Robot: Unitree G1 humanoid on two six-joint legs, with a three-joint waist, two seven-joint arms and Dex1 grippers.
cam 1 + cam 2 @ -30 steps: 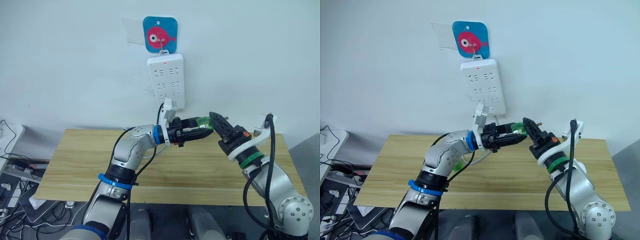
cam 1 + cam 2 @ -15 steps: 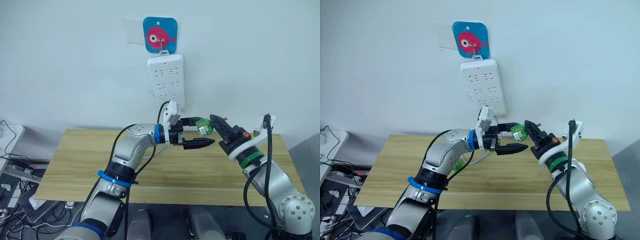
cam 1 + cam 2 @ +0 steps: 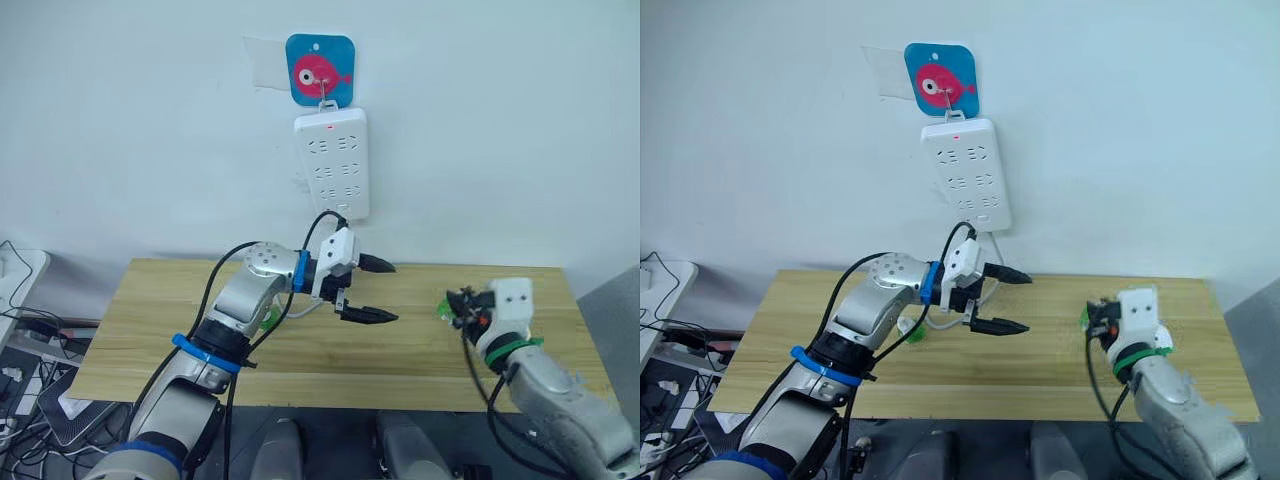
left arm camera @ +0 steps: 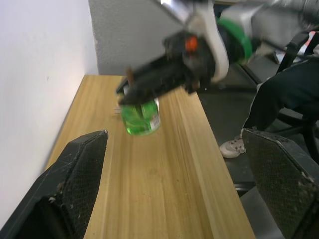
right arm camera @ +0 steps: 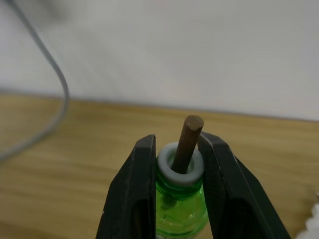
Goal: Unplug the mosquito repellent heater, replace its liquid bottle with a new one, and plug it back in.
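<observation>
A small green liquid bottle (image 5: 180,201) with a white collar and a brown wick stands upright in my right gripper (image 5: 177,147), which is shut on its neck. This pair is moving over the right part of the wooden table (image 3: 180,330); the bottle (image 4: 141,117) shows there too, and I cannot tell whether it touches the wood. My left gripper (image 3: 382,292) hangs open and empty over the table's middle, well to the left of the bottle. A small white and green piece (image 3: 909,326) lies behind my left forearm; I cannot tell whether it is the heater.
A long white power strip (image 3: 332,165) with a red light hangs on the wall from a blue fish plate (image 3: 320,68), above the table's back edge. Its cable (image 3: 318,225) drops behind my left arm. Cables and boxes lie on the floor at the left (image 3: 25,330).
My left gripper opened, let go of the bottle and drew back to the left. My right gripper carried the bottle down and to the right.
</observation>
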